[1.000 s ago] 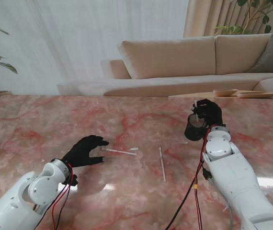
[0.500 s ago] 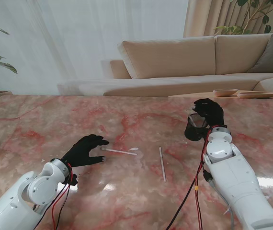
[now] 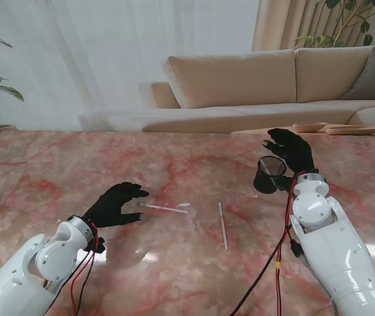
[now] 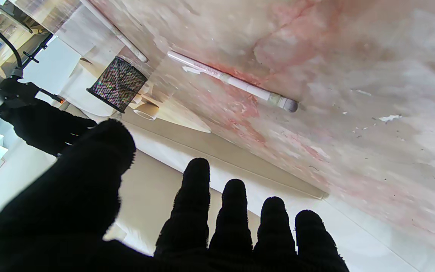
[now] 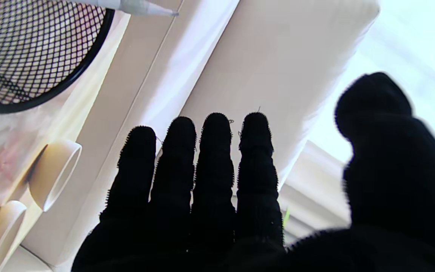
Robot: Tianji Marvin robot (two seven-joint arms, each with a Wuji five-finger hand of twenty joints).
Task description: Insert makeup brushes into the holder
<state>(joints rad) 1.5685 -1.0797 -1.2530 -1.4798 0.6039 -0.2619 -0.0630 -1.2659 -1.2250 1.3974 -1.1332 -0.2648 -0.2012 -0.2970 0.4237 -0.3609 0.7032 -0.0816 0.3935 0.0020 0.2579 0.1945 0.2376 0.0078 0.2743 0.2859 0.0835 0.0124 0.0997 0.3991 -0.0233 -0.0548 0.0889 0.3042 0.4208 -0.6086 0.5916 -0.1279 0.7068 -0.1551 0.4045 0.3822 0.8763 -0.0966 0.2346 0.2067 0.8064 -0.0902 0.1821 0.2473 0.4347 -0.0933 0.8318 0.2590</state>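
Nearest you, your left hand [image 3: 113,205] is hovering empty, fingers spread, beside one brush [image 3: 164,208] lying on the table [image 3: 56,171]; a second brush [image 3: 222,224] is lying just right of it. Farther off, your right hand [image 3: 291,150] is hanging spread and empty over the mesh holder [image 3: 269,174], apparently holding one brush inside.

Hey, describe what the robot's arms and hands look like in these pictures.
Both arms are glossy white with rounded, bulbous joint housings. Each ends in a five-finger robot hand covered in a fuzzy black glove: the left robot hand and the right robot hand. Red and black cables run loose along each forearm, with a yellow tag on the right arm's cable.
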